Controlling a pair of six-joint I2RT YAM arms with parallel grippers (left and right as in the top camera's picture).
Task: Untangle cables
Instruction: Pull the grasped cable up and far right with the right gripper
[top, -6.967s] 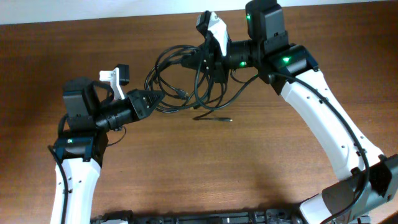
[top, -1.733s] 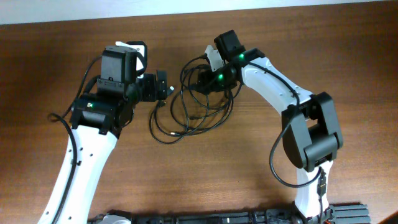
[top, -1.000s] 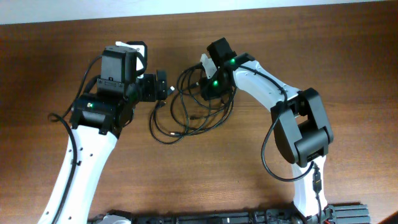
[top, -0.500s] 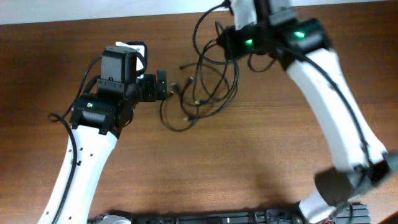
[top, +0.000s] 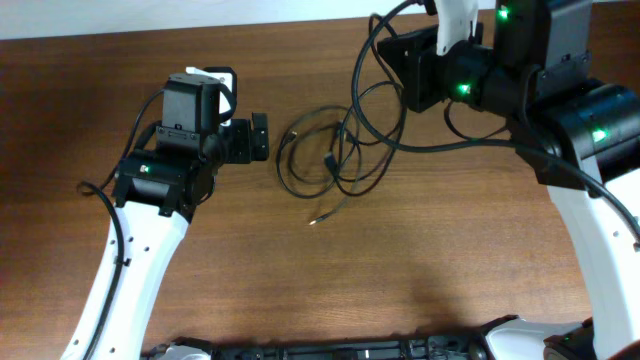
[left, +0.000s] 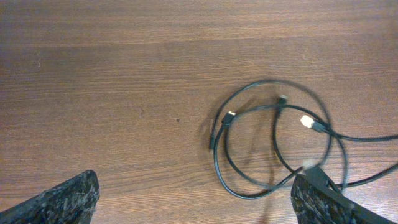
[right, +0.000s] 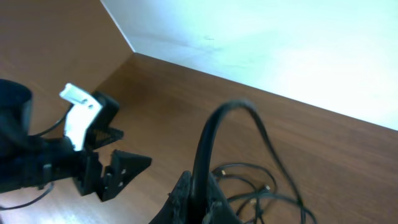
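Looked over all three views; made out no legible lettering, label, brand, number or sign on anything shown.

Two hands — left hand (top: 260, 138), right hand (right: 194, 198) — one tangle of cables (top: 330, 160), one table (top: 400, 270)

Left gripper (top: 262, 138) spread, right gripper (right: 198, 202) closed.
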